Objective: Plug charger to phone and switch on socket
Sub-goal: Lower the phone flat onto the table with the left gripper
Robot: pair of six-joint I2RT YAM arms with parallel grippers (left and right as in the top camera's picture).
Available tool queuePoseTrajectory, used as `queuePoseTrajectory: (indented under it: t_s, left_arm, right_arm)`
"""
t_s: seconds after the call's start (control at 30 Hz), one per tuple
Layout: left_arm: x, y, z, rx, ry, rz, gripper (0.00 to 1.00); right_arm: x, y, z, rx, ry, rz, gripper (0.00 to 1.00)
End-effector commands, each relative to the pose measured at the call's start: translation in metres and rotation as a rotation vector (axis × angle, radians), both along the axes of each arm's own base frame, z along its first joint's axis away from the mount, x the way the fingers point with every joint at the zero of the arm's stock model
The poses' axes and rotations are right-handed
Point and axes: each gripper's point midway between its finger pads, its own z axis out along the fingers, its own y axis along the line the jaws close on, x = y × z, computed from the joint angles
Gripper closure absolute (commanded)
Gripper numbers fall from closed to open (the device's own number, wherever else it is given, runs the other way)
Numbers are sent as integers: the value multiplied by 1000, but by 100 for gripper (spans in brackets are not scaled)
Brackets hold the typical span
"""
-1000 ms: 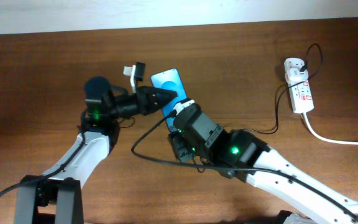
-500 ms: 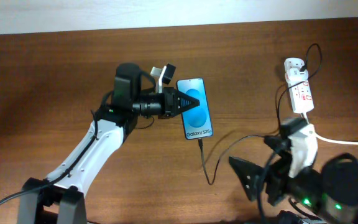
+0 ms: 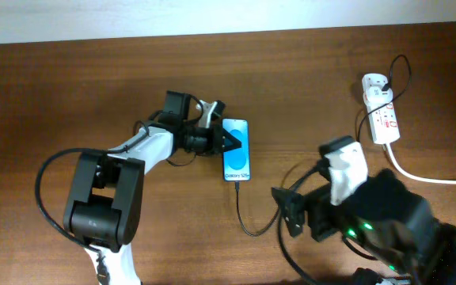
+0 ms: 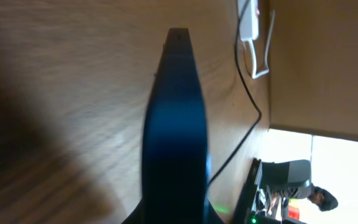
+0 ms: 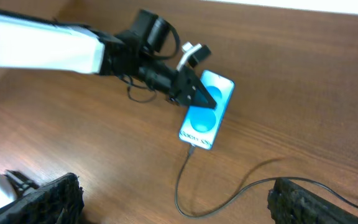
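- Overhead: phone (image 3: 238, 152) is held just above mid-counter (image 3: 54, 95), screen up, lit blue. Left arm (image 3: 145, 150) reaches in from the left, and the left jaws look clamped on the phone's long left edge.
- Charger (image 3: 244, 222) runs from the phone's bottom end, loops down, then passes right under the right arm (image 3: 370, 214) and up toward the socket (image 3: 380, 119) at the far right edge. The tip looks seated in the phone, tho it's too small to be sure.
- Change: 1 s ago the right arm sat over the phone's bottom end. Half a sec ago it had already backed off to the lower right, with the cable left hanging from the phone. Now it stays low right, and the phone has shifted a bit left with the left arm.
- Left wrist: phone (image 4: 174, 124) seen edge-on, filling the centre, which fits a clamp on it, but the pads themselves don't show. Socket (image 4: 248, 22) and charger (image 4: 247, 93) lie well beyond.
- Right wrist: right jaws wide apart, nothing between them, both tips at the bottom corners. It looks down on the phone (image 5: 205, 111), the cable (image 5: 185, 180) trailing off its lower end, and the left arm (image 5: 42, 43).
- Meaning, my read: the plug-in part is prob done and the socket switch is what's left. The right arm is the nearer one and free, but the cable runs just beside it, so it could snag and pull the plug out.
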Motion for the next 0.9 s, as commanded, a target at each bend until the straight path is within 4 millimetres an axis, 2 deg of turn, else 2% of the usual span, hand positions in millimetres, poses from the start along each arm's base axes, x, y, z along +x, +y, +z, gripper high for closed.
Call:
queuePoseTrajectory:
  t_s: [0.0, 0.17, 0.27, 0.37, 0.43, 0.5, 0.6, 0.73, 0.8, 0.87]
  left_arm:
    - [13, 7, -2, -8, -27, 9, 100]
    - [8, 4, -36, 54, 47, 25, 100]
    - [6, 4, -42, 57, 81, 36, 99]
    - [4, 1, -42, 58, 86, 30, 90]
    - [3, -1, -46, 84, 94, 41, 81]
    - [2, -4, -51, 117, 111, 62, 77]
    - [-2, -11, -54, 139, 102, 48, 56]
    - [-5, -12, -55, 143, 125, 51, 39]
    - [-3, -9, -58, 171, 147, 83, 31]
    - [-6, 9, -73, 316, 185, 121, 29]
  right_arm:
    - [12, 7, -12, -50, 27, -17, 2]
    - [24, 21, -34, -118, 88, -17, 2]
    - [30, 27, -45, -135, 127, -34, 2]
    - [33, 31, -56, -138, 178, -69, 2]
    - [35, 32, -58, -142, 183, -71, 2]
    - [35, 31, -58, -146, 182, -74, 2]
    - [35, 26, -60, -169, 182, -90, 2]
    - [33, 25, -62, -175, 188, -90, 2]
    - [34, 25, -62, -163, 195, -104, 2]
    - [33, 24, -62, -159, 198, -108, 2]
